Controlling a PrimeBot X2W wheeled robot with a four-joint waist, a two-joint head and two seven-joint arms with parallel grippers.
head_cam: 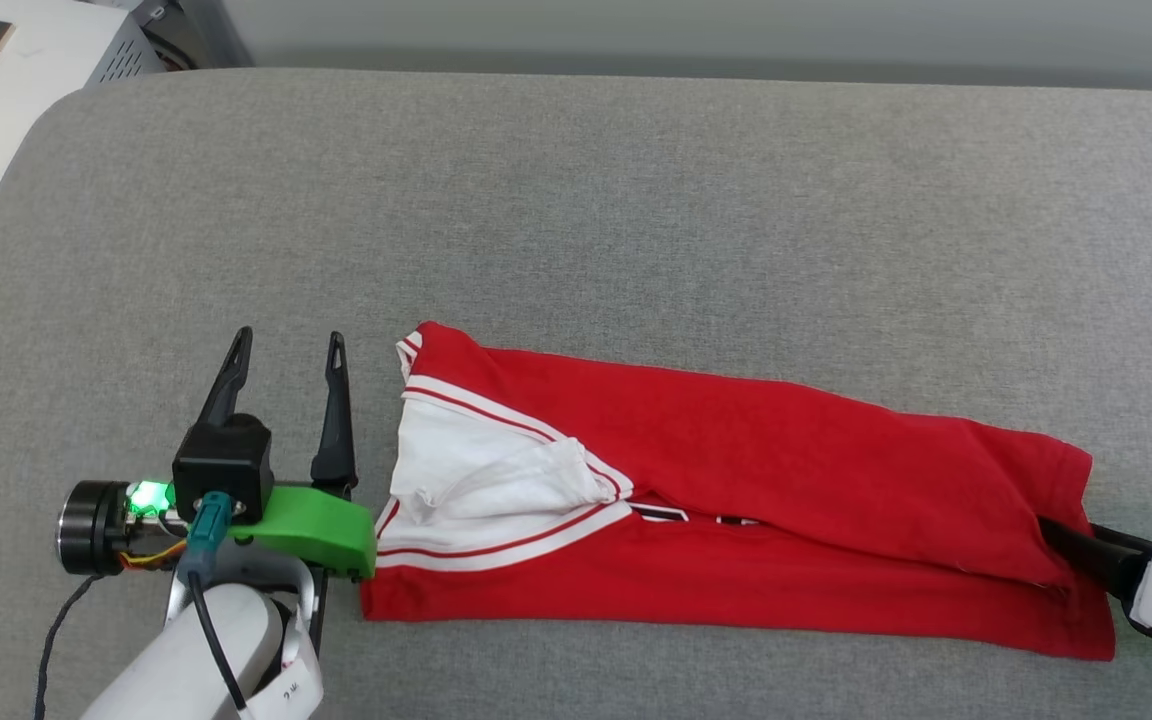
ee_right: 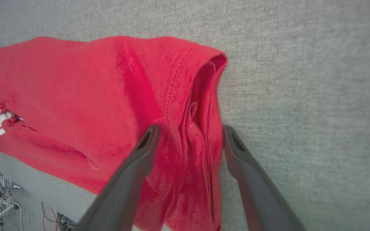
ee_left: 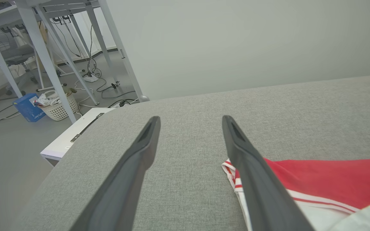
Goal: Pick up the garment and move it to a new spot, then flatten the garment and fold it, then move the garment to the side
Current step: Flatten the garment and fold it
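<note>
While garment (head_cam: pixel 786 450) lies folded, basket (ee_left: pixel 62 112) holds cloth (ee_left: pixel 45 100)

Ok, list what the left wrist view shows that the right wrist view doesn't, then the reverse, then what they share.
Left wrist, not right: open left end effector, laundry basket, blue box. Right wrist, not left: right end effector, open, straddling the garment at its red hem. Both: garment, grey cushion.

Bright, even light all over, soft faint shadows, wrist pictures bowing at the edges, fingers (ee_left: pixel 120 189) blurring at six o'clock.
</note>
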